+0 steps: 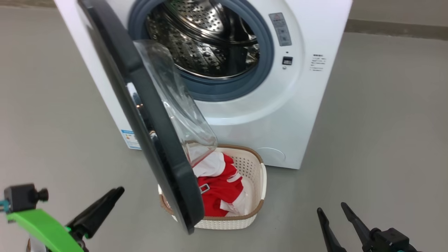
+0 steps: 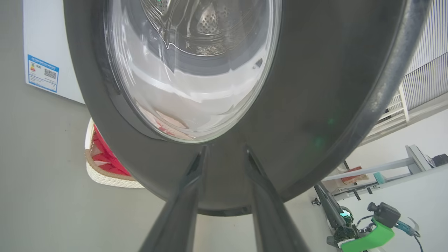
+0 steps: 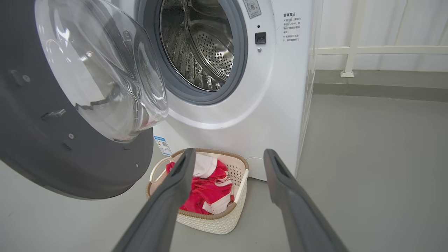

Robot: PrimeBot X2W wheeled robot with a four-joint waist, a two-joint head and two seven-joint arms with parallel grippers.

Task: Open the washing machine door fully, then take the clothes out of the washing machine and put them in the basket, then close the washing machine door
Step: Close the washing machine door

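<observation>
A cream-white metal rail with one upright post (image 3: 350, 50) runs across a pale white wall (image 3: 392, 24). Just below the rail lies a dark grey skirting band (image 3: 378, 91). Below that, a smooth matte grey floor (image 3: 367, 157) spreads out under soft, even light.

Your left hand (image 1: 119, 190) ends in two long, matte dark-grey fingers (image 2: 182, 196) that taper from broad bases to narrow tips. Just behind that hand sits a bright green plastic bracket (image 1: 45, 227). Above the bracket is a small black boxy camera (image 1: 21, 196) with a round knob on its side and a teal fitting (image 1: 2, 204) at its far edge. Your right hand (image 1: 331, 207) has the same slim, pointed dark fingers, rooted in a black jointed base (image 1: 392, 241). Behind that hand you can see a matching green mount (image 2: 371, 238), a second black camera (image 2: 383, 211), a bare circuit board (image 2: 344, 231) and a thin dark cable (image 2: 416, 239).
</observation>
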